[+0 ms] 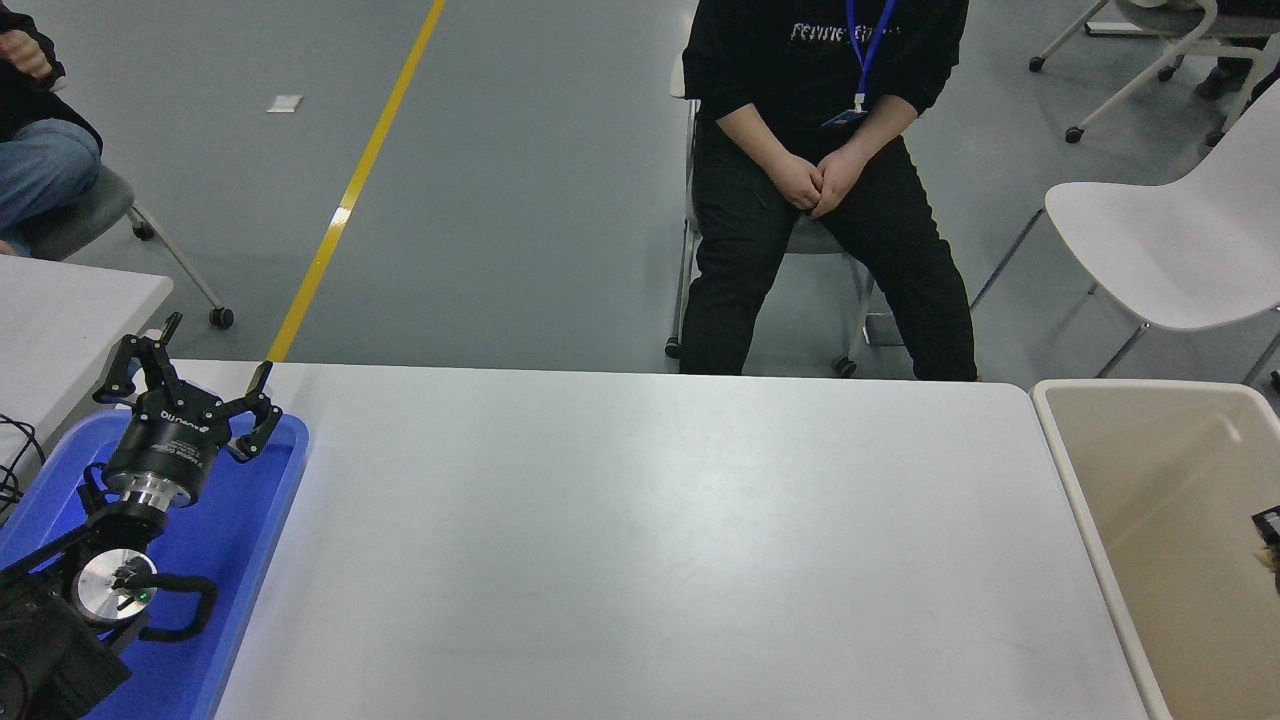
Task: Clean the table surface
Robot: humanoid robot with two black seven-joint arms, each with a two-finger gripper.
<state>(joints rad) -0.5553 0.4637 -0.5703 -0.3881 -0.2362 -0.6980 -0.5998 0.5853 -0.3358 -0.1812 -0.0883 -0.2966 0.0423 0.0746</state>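
The table surface is a wide, glossy white-grey top with nothing lying on it. My left gripper is parked at the lower left, above the far end of a blue tray. It is open, with its black fingers spread and nothing between them. At the right edge a small black part of my right gripper pokes into view over the beige bin. Too little of it shows to tell its state.
The beige bin stands against the table's right end. A person sits on a wheeled chair just past the far edge, hands clasped. A white chair is at the far right, and a smaller white table and another seated person are at the far left.
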